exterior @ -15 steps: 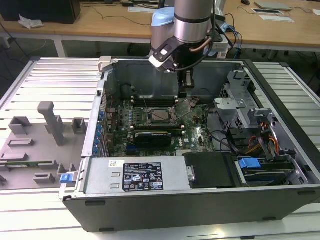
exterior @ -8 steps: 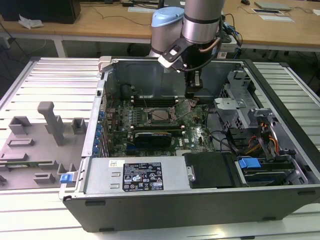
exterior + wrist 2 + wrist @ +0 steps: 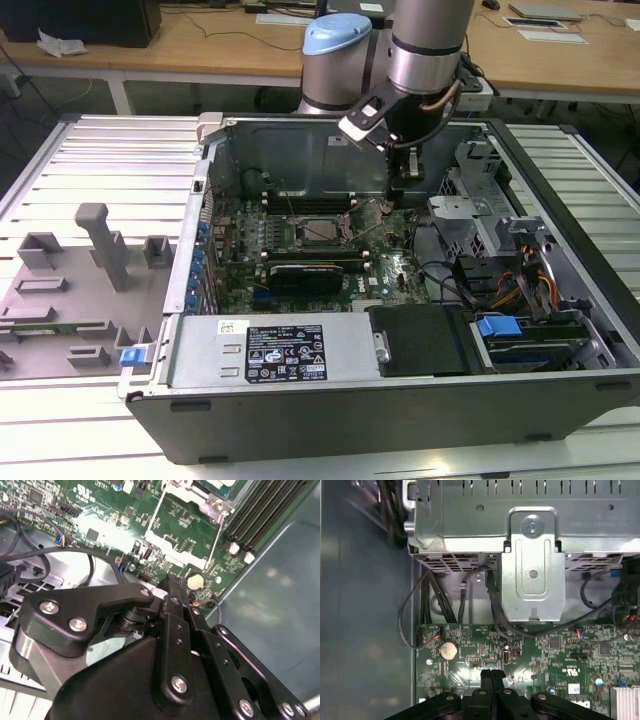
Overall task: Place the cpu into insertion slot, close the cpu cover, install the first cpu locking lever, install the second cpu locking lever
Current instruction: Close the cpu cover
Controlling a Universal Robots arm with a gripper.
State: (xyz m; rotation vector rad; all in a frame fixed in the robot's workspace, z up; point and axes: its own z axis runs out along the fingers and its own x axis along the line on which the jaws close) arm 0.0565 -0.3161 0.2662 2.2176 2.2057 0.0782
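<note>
In the exterior view an open computer case holds a green motherboard. The insertion slot (image 3: 318, 232) sits near its middle, and the pale silver cpu (image 3: 320, 230) appears to lie in it. The thin silver cpu cover (image 3: 175, 547) stands swung open beside the slot, the green board showing through its square window; thin lever wires run along its sides. My gripper (image 3: 405, 185) hangs just over the board on the exterior view's right of the slot. Its black fingers (image 3: 491, 677) are pressed together with nothing between them. Its tips (image 3: 172, 585) are near the cover's free edge.
A silver drive cage (image 3: 530, 555) with dark cables rises close to the gripper. A coin battery (image 3: 449, 650) lies beside the fingertips. A black expansion card (image 3: 310, 272) and memory slots (image 3: 250, 520) flank the socket. A grey fixture plate (image 3: 80, 270) lies outside the case.
</note>
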